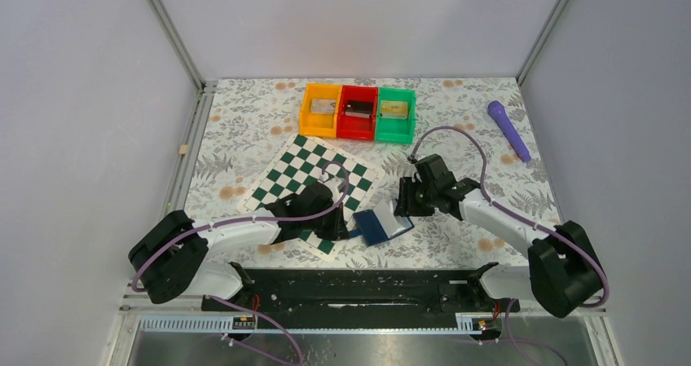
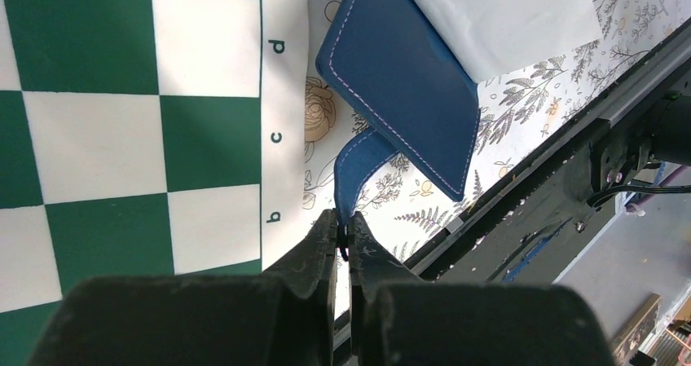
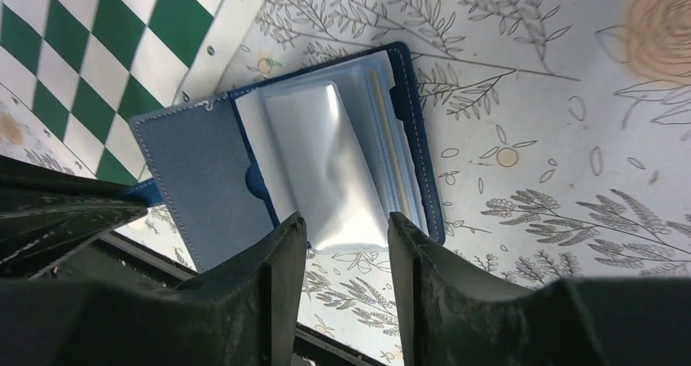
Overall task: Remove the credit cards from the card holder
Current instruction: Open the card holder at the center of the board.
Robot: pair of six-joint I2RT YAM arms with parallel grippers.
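Observation:
The blue card holder (image 1: pixel 376 225) lies open on the floral cloth just off the chessboard's near right corner. In the left wrist view my left gripper (image 2: pixel 344 224) is shut on the card holder's blue strap tab, and the dark blue cover (image 2: pixel 407 81) tilts up beyond it. In the right wrist view my right gripper (image 3: pixel 346 223) hangs open over the near end of the clear plastic sleeves (image 3: pixel 334 162), with nothing between its fingers. A thin tan edge of a credit card (image 3: pixel 390 150) shows inside the sleeves. The rest of the credit cards are hidden.
A green-and-white chessboard (image 1: pixel 314 178) lies left of the holder. Orange (image 1: pixel 305 113), red (image 1: pixel 342 123) and green (image 1: pixel 383 130) bins stand at the back, each with a card-like item inside. A purple stick (image 1: pixel 509 130) lies at the back right. The black base rail (image 1: pixel 367 288) runs along the near edge.

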